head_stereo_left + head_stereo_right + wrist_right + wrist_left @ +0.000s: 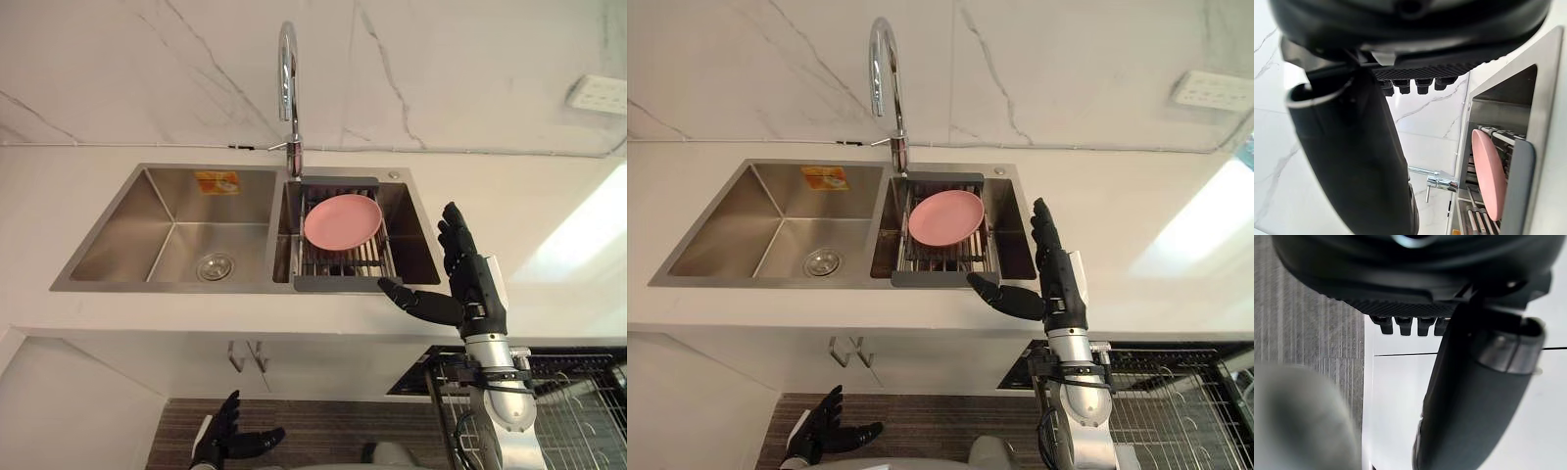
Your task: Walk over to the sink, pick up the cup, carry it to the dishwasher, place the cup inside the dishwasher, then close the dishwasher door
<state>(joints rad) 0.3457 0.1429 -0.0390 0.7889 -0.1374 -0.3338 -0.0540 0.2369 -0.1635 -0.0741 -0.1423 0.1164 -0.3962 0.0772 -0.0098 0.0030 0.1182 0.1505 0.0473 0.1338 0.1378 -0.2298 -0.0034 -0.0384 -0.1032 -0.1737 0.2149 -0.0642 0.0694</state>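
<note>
Standing at the sink [176, 211], working the pickup step. My right hand [473, 282] is hovering right of centre, fingers spread and holding nothing; my left hand [227, 438] is hanging relaxed at lower left. I can't tell where the cup is; a pink plate [342, 220] is sitting on the rack [345, 262] at centre. Next move probably needs the cup located first.

Head stereo pair down onto sink [120, 235], wrist cameras very close

No legible txt; sticker [217, 181] in sink [125, 227] too small.
</note>
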